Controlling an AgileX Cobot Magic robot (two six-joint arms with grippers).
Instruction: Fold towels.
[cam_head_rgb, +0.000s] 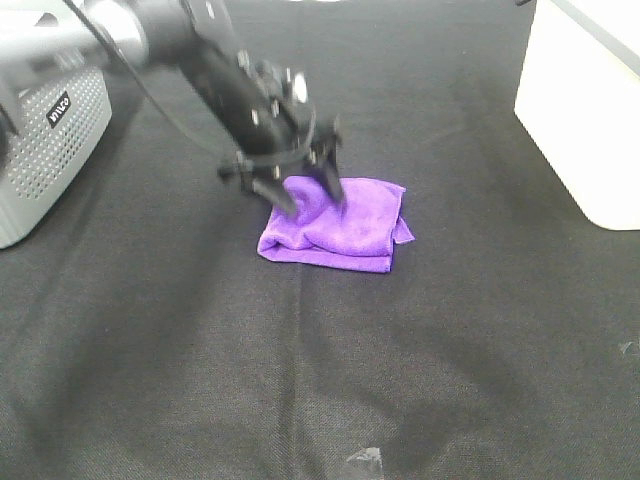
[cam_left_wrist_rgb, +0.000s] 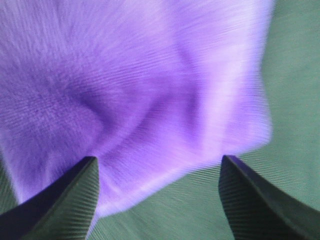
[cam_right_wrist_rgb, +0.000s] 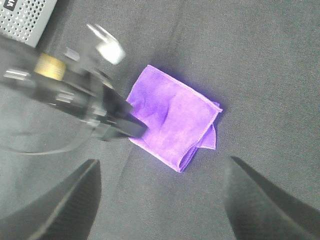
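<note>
The high camera alone takes in the whole scene: the left gripper (cam_head_rgb: 310, 195) reaches down at a slant, its two dark fingers (cam_head_rgb: 277, 194) spread and their tips in the air above the near-arm part of the purple towel (cam_head_rgb: 340, 228), one tip at each side of a raised hump of cloth. It also shows a grey perforated box (cam_head_rgb: 50, 150) behind that arm and a white bin (cam_head_rgb: 585, 110) far off to the other side, both well apart from the towel on the black tablecloth (cam_head_rgb: 300, 380). The left wrist camera adds only the close detail: the towel (cam_left_wrist_rgb: 145, 85) fills the space ahead of the left gripper (cam_left_wrist_rgb: 159, 192), whose fingertips (cam_left_wrist_rgb: 75, 195) stand wide apart with the towel's edge lying below them, creased and ridged; the cloth is not pinched between them. The right wrist camera shows what the high view does not: the right gripper (cam_right_wrist_rgb: 160, 200), held high above the tablecloth (cam_right_wrist_rgb: 260, 60) with its jaws wide and nothing between them, the towel (cam_right_wrist_rgb: 175, 120) well ahead of it and below. From there the towel reads as a folded rectangle of several layers, its edges slightly uneven and one under-layer corner sticking out on the side away from the left arm (cam_right_wrist_rgb: 75, 100).
</note>
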